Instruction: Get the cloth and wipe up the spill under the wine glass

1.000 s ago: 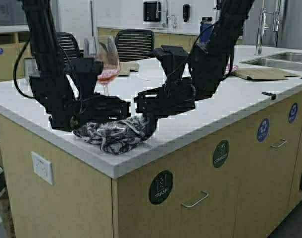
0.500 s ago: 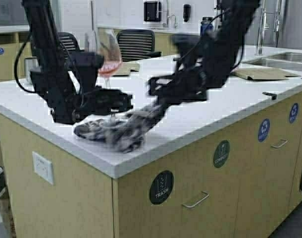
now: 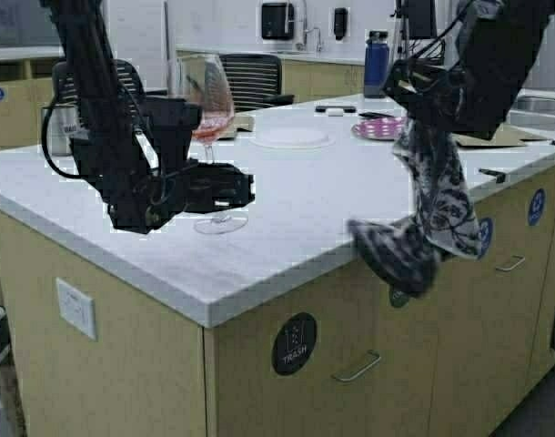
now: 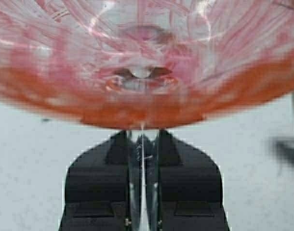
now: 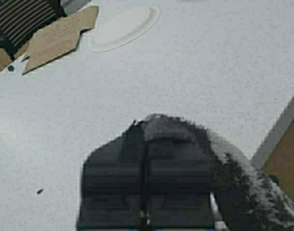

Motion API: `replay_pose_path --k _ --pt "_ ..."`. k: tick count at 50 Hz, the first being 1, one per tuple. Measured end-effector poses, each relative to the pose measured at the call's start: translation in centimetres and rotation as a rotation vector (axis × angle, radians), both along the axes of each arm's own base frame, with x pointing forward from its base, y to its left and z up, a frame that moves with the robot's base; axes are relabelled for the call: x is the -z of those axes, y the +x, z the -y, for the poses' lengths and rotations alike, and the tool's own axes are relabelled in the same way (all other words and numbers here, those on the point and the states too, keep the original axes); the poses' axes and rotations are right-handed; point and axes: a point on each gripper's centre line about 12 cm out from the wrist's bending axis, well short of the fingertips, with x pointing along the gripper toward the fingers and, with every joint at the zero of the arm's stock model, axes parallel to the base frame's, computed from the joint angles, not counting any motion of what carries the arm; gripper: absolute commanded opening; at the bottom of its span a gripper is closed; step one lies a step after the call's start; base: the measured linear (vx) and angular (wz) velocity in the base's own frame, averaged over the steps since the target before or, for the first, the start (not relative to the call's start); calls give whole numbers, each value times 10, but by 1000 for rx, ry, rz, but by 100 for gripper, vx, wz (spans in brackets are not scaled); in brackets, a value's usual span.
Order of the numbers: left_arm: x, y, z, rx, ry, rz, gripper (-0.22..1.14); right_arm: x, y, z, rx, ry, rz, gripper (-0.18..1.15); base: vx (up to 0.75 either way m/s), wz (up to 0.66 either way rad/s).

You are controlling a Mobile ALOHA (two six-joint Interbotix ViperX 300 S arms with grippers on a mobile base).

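Right tool (image 5: 146, 144) raised off the worktop (image 3: 296, 196) edge, pinching the cloth (image 3: 432, 214).
Left tool (image 4: 143, 149) clamps the wine glass (image 3: 207, 109) stem; cloth's lower end blurred.

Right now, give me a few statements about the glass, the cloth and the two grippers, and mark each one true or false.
1. The left gripper is shut on the wine glass stem. True.
2. The cloth lies flat on the counter. False: it hangs from the right gripper, past the counter's front edge.
3. The wine glass is empty. False: pink liquid sits in its bowl.
4. The glass's foot is at the countertop. True.
5. A white plate lies behind the glass. True.
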Motion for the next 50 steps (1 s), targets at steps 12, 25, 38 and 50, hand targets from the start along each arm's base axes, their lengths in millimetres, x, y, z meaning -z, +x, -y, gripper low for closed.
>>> replay_pose_path --k 12,25,38,50 --pt "23 6 2 0 13 -14 25 3 -2 2 -1 -6 -8 5 0 0" --pt "35 9 2 -3 26 -20 28 3 -3 1 -11 -12 -8 5 0 0" --pt "40 9 4 -7 70 -2 58 2 -4 -4 -38 -23 -4 5 0 0" --pt "41 13 -6 -74 70 -6 89 3 -4 -4 -49 -31 -4 5 0 0"
